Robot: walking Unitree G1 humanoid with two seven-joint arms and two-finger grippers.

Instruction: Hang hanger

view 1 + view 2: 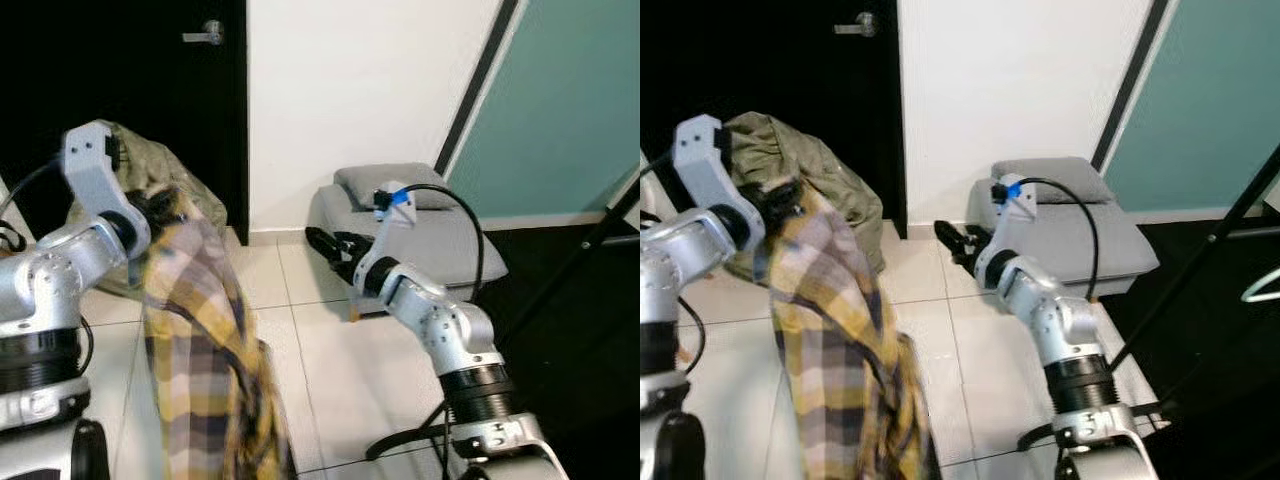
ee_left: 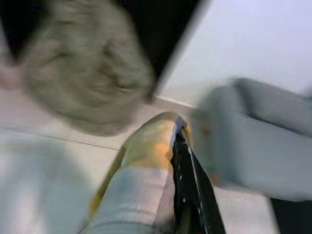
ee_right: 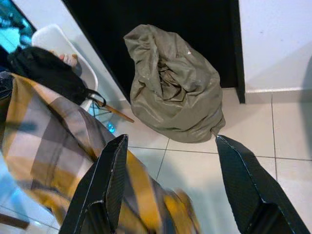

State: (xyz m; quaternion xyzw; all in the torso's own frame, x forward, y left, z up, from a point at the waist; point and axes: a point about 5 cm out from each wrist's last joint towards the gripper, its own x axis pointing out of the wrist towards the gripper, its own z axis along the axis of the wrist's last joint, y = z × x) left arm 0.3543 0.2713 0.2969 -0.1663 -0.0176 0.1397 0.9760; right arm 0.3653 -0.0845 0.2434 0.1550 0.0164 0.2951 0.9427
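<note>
We read the coming move as turning on how the plaid shirt (image 1: 205,350) hangs from our left end effector (image 1: 160,205): its top is bunched at that end effector at about 9 o'clock in the head views, and its long axis runs nearly straight down toward 6 o'clock, running out of the picture at its bottom edge. We take it the hanger sits inside the collar of the shirt, but the cloth hides it and we cannot make out a hook. In the left wrist view, which is blurred, yellow cloth (image 2: 146,161) lies against one black finger (image 2: 195,190), so we judge the left end effector clamped on the shirt's top. Our right end effector (image 1: 952,238) is held forward near the centre, its fingers spread wide with nothing between them; in the right wrist view the two black fingers (image 3: 105,180) stand well apart, with the shirt showing past one of them. From the right end effector the shirt lies toward 9 o'clock and well apart, so the left arm is the one that carries the load. A dark slanted pole (image 1: 1200,260) stands at about 3 o'clock, with a pale hanger (image 1: 1262,285) near it at the picture's edge; we suspect that is the rack, on the far side from the shirt. An olive bag (image 3: 175,87) rests on the floor by the dark door (image 1: 120,70), and a grey cushion seat (image 1: 430,235) sits behind the right arm.
</note>
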